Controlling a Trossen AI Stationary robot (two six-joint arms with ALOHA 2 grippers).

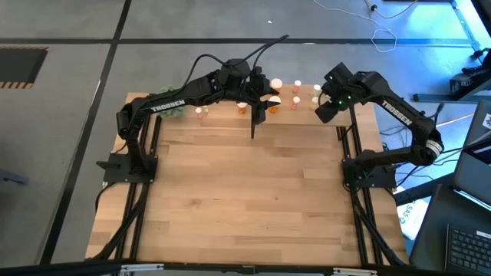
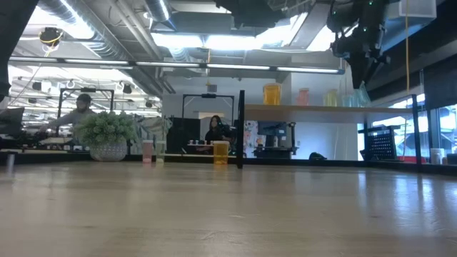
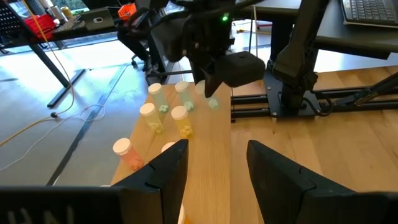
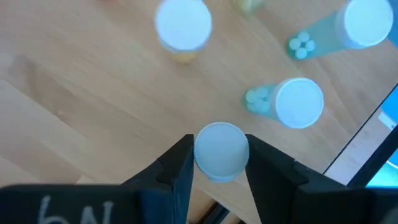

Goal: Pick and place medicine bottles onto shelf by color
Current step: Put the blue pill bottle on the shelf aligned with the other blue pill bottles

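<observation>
right gripper (image 4: 217,163) gripping bottle (image 4: 221,149), above shelf (image 4: 81,93)

Both dark arms reach from their bases at the tabletop's sides toward its far edge. The left arm stretches inward toward the middle, and its gripper (image 3: 214,171) hangs with its two fingers parted and nothing between them. The right arm bends in from its side, its gripper (image 4: 219,163) pointing down, fingers closed against a pale-capped bottle (image 4: 221,150).
</observation>
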